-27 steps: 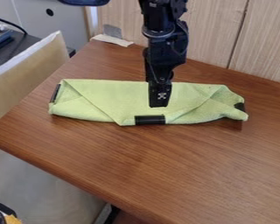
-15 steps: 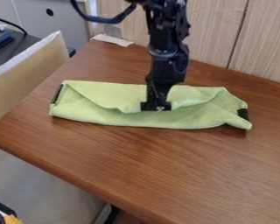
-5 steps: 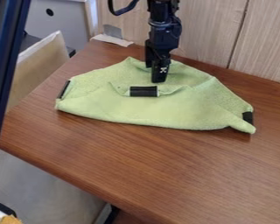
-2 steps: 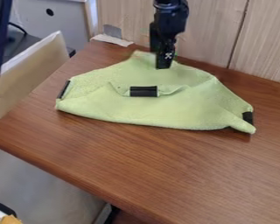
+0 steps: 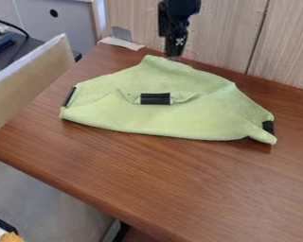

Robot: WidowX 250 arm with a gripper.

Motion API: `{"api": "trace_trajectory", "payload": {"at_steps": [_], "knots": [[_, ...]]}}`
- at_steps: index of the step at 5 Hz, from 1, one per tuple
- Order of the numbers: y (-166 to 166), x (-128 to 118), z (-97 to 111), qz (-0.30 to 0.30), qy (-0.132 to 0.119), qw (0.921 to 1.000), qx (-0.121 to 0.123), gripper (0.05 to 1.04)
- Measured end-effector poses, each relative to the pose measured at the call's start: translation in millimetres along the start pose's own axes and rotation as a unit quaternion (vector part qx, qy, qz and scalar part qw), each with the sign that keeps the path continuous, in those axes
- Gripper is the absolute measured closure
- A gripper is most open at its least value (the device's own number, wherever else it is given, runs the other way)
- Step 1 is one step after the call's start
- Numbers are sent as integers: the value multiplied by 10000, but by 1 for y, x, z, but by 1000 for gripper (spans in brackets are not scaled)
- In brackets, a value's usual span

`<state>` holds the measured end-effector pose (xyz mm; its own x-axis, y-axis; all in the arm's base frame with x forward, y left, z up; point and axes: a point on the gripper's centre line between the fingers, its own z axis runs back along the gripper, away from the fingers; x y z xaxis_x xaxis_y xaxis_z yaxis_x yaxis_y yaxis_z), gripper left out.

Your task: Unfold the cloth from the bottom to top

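Camera view: the gripper (image 5: 173,49) hangs by the far edge of the green cloth (image 5: 170,120); whether its jaws are released or clenched cannot be told. Its position there would suit drawing fabric toward the wall panel (image 5: 220,35). The cloth lies on the table (image 5: 166,182), partly spread, peaked at its far side. The black middle strip (image 5: 155,99) sits amid creases, probably because the fabric there is not pulled flat. Judged: unfolding incomplete; a further far-side pull seems needed, with slippage a risk.
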<state>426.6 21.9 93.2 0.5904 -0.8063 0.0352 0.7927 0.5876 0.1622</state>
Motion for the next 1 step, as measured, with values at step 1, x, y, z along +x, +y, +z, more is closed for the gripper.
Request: {"api": "trace_trajectory", "payload": {"at_steps": [1], "knots": [[-16,-8,13,-13,-115,9999,-25,83]]}}
